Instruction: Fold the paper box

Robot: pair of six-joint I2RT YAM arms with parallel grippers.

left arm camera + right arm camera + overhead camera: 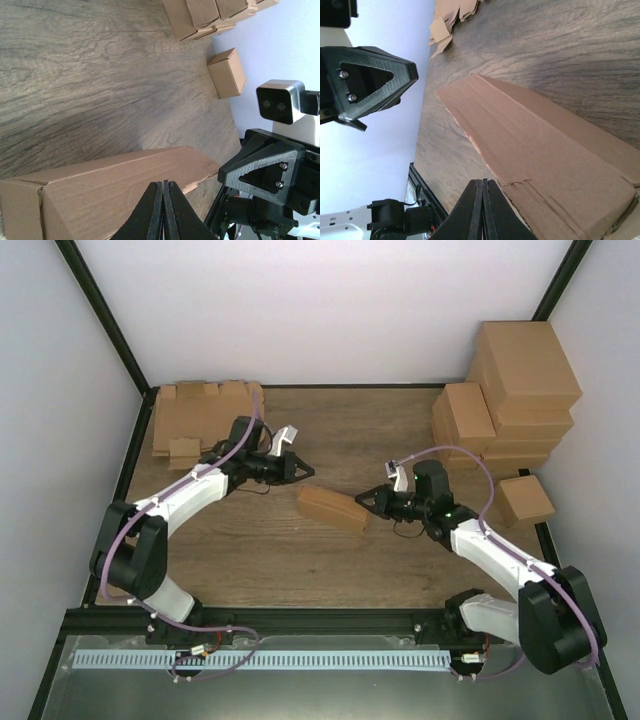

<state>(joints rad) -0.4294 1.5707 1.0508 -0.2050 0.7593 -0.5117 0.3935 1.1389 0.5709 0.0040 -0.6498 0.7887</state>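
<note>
Paper box (333, 508) sits about midway between the table's (390, 425) edges, left gripper (304, 474) and right gripper (361, 499) both clenched empty at its ends, so a lopsided poke could skid or dent it.

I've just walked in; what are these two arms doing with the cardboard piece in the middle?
Both arms are working on the paper box, which lies mid-table, already folded into a long shape. The left gripper is at one end and the right gripper at the other, both with fingers shut. Whether they touch it is unclear. Flat blanks lie far left and finished boxes are stacked far right.
</note>
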